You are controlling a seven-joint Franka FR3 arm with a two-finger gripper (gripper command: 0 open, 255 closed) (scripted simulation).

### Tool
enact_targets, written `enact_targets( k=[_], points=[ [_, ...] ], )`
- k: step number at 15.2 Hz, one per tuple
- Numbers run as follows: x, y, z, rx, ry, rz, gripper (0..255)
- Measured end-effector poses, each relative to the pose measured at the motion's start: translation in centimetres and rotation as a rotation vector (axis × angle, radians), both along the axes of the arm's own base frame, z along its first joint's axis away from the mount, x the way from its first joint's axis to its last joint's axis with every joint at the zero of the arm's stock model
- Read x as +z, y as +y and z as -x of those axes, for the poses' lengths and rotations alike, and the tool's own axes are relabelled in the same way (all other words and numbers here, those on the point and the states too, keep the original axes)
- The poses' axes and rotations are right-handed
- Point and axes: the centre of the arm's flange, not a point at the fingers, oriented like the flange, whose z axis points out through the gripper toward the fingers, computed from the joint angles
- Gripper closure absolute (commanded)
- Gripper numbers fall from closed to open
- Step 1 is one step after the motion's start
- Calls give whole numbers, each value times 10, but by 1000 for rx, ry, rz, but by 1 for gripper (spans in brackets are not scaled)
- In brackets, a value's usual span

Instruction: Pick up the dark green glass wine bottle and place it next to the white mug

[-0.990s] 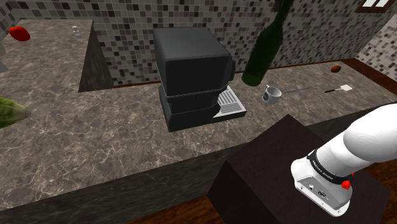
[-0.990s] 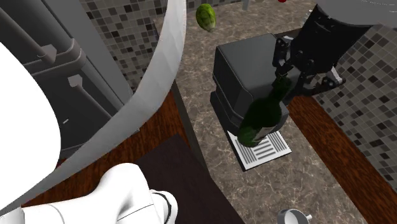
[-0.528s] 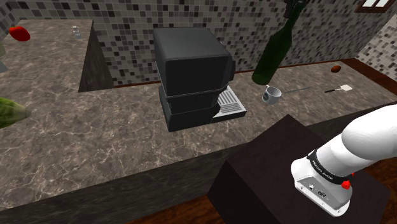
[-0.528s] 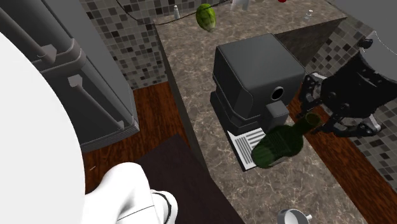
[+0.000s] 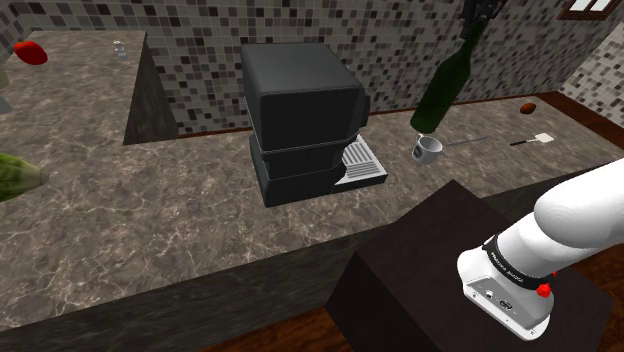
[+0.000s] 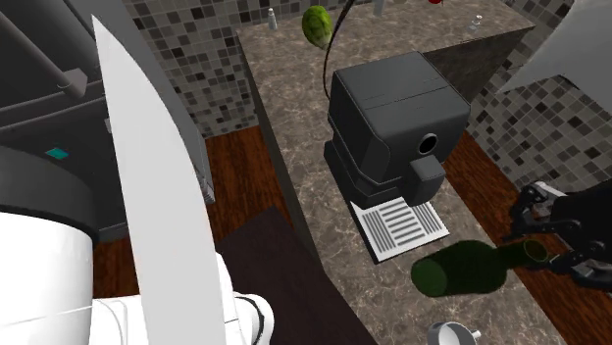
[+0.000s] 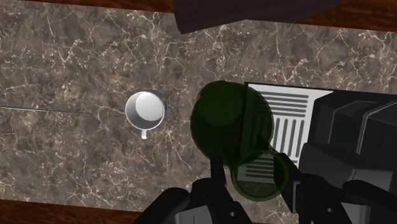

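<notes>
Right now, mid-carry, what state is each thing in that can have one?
Gripper: shut on the wine bottle's neck.
Wine bottle: held, tilted, not yet set down.
Mug: upright on the counter, empty, untouched.
Coffee machine: standing on the counter, nothing on its drip tray.

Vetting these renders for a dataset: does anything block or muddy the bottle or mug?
Shoulder view: evenly lit, no glare, bottle and mug both clear. Second exterior view: the white arm, close to the camera, covers the left side; the bottom edge cuts the mug. Wrist view: the bottle is see-through, the grille showing through it.
</notes>
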Motion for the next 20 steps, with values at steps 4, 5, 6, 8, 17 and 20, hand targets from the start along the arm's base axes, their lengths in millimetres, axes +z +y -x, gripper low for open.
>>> enact_targets(
  k=[4,5,6,8,17,20],
  points=[
    [-16,-52,2,0,-1,0,255],
    [-19,-65,2,0,-1,0,255],
    [-22,-80,3,0,0,0,255],
    [-32,-105,3,0,0,0,255],
    [-70,-216,4,0,-1,1,255],
    [-84,-252,4,0,0,0,255]
  ],
)
